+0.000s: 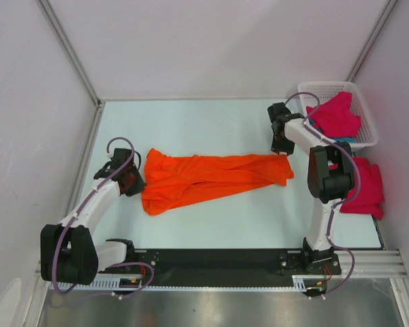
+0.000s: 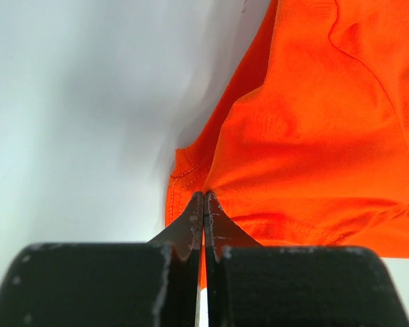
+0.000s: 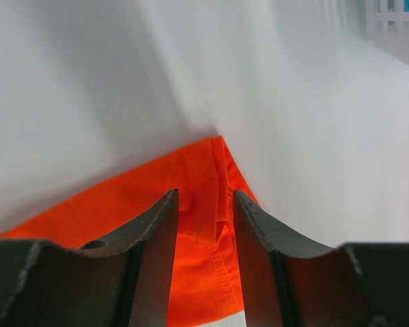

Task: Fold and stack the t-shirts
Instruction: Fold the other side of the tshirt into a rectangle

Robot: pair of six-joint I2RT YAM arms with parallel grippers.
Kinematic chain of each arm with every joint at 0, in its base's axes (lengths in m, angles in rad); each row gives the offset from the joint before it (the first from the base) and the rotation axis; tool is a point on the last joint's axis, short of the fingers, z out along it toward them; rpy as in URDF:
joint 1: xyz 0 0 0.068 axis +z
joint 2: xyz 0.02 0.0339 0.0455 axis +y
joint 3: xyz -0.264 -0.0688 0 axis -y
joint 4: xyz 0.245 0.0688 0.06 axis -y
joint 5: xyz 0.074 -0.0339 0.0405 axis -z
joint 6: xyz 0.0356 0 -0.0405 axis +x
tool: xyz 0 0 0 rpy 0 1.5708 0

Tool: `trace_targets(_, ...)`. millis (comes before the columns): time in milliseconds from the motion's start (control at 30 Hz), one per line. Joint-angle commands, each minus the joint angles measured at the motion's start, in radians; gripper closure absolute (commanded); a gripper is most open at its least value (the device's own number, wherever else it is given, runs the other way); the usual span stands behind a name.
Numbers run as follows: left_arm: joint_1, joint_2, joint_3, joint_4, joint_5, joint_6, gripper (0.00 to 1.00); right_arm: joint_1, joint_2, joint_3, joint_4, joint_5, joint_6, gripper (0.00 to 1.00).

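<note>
The job was barely begun, by my reading. The orange t-shirt (image 1: 211, 178) lay rumpled and unfolded mid-table (image 1: 191, 122), stretched from 9 to 3 o'clock. The left gripper (image 1: 138, 182) was clenched on its 9 o'clock hem; the right gripper (image 1: 283, 146) straddled the 3 o'clock corner, jaws apart, not pinching. A table-side magenta t-shirt (image 1: 368, 187) at 3 o'clock looked folded. The basket (image 1: 369, 119) at 2 o'clock held a second magenta t-shirt (image 1: 337, 116) over a teal t-shirt (image 1: 347, 139).
</note>
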Motion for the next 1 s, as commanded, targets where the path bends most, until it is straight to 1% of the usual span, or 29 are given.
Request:
trace_targets(0, 0.012, -0.011, 0.02, 0.02, 0.002, 0.016, 1.0, 0.025, -0.098, 0.018, -0.016, 0.024, 0.004, 0.57)
trace_targets(133, 0.013, -0.013, 0.019, 0.023, 0.007, 0.016, 1.0, 0.039, -0.129, -0.026, -0.013, 0.016, 0.013, 0.57)
trace_targets(267, 0.012, -0.014, 0.017, 0.025, 0.01, 0.016, 1.0, 0.052, -0.158, -0.106, 0.011, 0.013, 0.025, 0.57)
trace_targets(467, 0.012, -0.019, 0.014, 0.028, 0.016, 0.018, 1.0, 0.056, -0.143, -0.183, 0.054, 0.005, 0.036, 0.57)
trace_targets(600, 0.012, -0.022, 0.014, 0.027, 0.013, 0.021, 1.0, 0.056, -0.111, -0.183, 0.068, 0.007, 0.028, 0.58)
trace_targets(967, 0.012, -0.025, 0.016, 0.022, 0.008, 0.024, 1.0, 0.029, -0.003, -0.083, 0.068, 0.033, -0.007, 0.59)
